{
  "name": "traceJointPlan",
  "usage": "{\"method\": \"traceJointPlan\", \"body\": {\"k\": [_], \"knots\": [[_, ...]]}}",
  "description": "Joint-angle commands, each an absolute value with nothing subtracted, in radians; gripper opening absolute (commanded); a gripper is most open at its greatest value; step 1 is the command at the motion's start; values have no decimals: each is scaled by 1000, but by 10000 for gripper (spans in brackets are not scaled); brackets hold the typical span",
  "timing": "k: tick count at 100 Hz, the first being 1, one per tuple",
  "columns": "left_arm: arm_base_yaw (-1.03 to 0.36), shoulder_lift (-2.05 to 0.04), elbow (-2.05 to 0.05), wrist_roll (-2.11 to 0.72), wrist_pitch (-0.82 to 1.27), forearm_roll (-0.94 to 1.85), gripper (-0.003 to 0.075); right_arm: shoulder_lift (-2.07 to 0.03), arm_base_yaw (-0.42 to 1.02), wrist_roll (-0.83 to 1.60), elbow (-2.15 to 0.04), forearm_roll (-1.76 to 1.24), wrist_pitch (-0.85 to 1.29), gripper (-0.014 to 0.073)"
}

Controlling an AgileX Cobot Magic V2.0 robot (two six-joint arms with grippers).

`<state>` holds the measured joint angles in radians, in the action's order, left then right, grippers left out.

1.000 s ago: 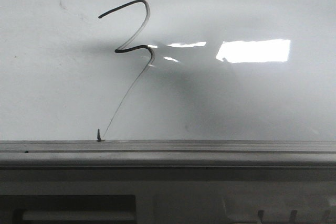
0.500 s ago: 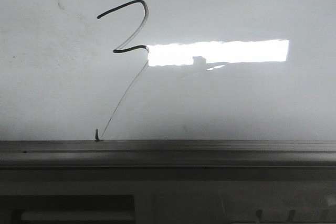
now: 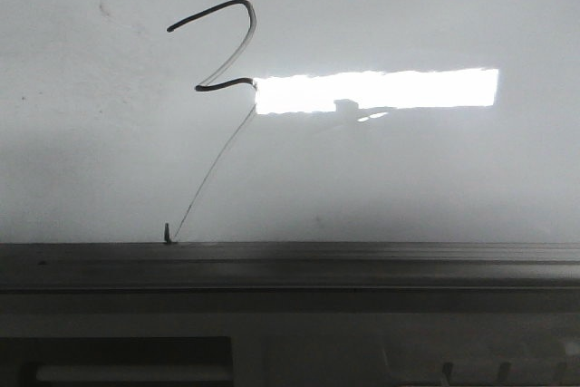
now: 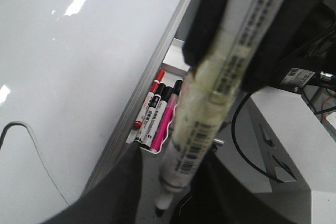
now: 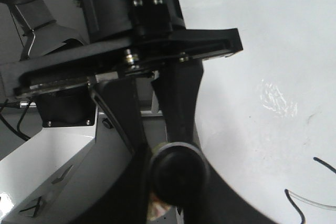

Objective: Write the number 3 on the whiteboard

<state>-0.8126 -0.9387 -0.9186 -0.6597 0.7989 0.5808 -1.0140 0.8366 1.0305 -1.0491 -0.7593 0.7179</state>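
Note:
The number 3 (image 3: 217, 9) is a thin dark line on the whiteboard (image 3: 408, 169), with a faint tail running down to the grey rail (image 3: 362, 265). No gripper shows in the front view. In the left wrist view my left gripper (image 4: 173, 198) is shut on a white marker pen (image 4: 210, 103), tip down, off the whiteboard (image 4: 79, 77) and past its rail (image 4: 142, 93). A piece of the 3's line (image 4: 21, 125) shows there. My right gripper (image 5: 173, 182) is shut round a dark round object (image 5: 176, 171), perhaps a cap, beside the whiteboard (image 5: 262, 77), where line ends (image 5: 324, 164) show.
A bright rectangular glare (image 3: 381, 90) lies right of the 3. A small white tray (image 4: 137, 141) with red, black and pink markers (image 4: 157, 114) sits by the rail. Cables and grey robot housing (image 4: 283, 129) lie beyond the board's edge.
A shadow that covered part of the glare earlier has mostly left it, so the glare now shows as a nearly full rectangle. The drawn 3 is unchanged.

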Motion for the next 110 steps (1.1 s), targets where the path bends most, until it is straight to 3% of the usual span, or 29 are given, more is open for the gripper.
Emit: {"method": "traceJointPlan", "body": {"k": [1,5,18,23,30,42,47,52,60,69,74,85,110], "knots": [[-813,-938,-955,-657,710,596,38,-998,837,1037,-1082,-814,722,-61],[-813,-938,-955,-657,706,596,-20,-998,837,1037,-1082,-816,722,-61],[-813,-938,-955,-655,701,598,-21,-998,837,1037,-1082,-820,722,-55],[-813,-938,-955,-653,701,610,-21,-998,837,1037,-1082,-820,718,-15],[-813,-938,-955,-642,698,619,-21,-998,831,1037,-1082,-804,713,115],[-813,-938,-951,-578,672,619,-21,-978,799,1037,-1082,-789,711,443],[-811,-936,-938,-544,656,619,-21,-961,770,1032,-1082,-789,711,529],[-811,-923,-919,-500,626,610,-21,-937,732,1008,-1082,-782,703,562],[-809,-896,-871,-407,555,575,-21,-900,649,959,-1082,-754,692,536],[-793,-862,-791,-236,459,496,-21,-852,549,914,-1081,-721,692,423],[-777,-843,-745,-141,418,438,-21,-828,497,889,-1077,-707,694,309],[-725,-813,-644,21,355,323,-21,-776,407,875,-1044,-702,691,-57],[-633,-845,-564,45,258,289,-21,-750,357,867,-950,-706,675,-61]]}}
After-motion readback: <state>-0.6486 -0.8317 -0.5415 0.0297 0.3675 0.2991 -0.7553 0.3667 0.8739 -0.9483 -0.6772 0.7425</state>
